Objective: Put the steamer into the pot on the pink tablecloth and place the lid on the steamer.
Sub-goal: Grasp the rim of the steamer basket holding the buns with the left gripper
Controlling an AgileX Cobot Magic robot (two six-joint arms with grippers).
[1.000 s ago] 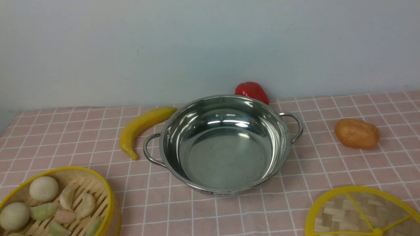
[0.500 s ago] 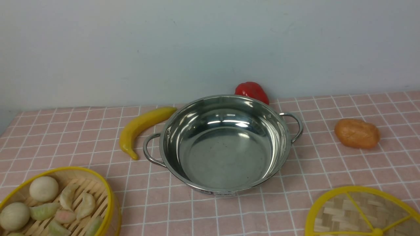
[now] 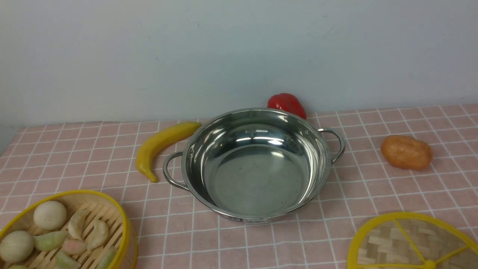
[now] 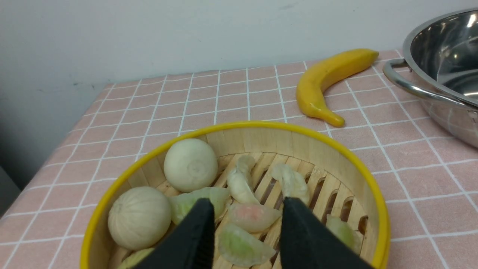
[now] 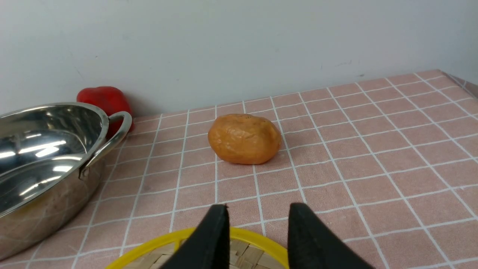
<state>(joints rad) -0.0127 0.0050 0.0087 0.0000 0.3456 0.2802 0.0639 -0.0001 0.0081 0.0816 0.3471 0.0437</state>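
Here, open pink tablecloth [image 3: 158,218] lies between steamer [image 3: 74,192] and pot [image 3: 257,179].

Left end effector [image 4: 248,201], black, tapered fingers [image 4: 194,239]

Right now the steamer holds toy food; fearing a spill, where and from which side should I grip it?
On the steamer, probably the thin upright wall at its rim, from above, one finger inside, one outside. It looks too wide for the open left gripper to span, and the wall nearest the banana has no food against it.
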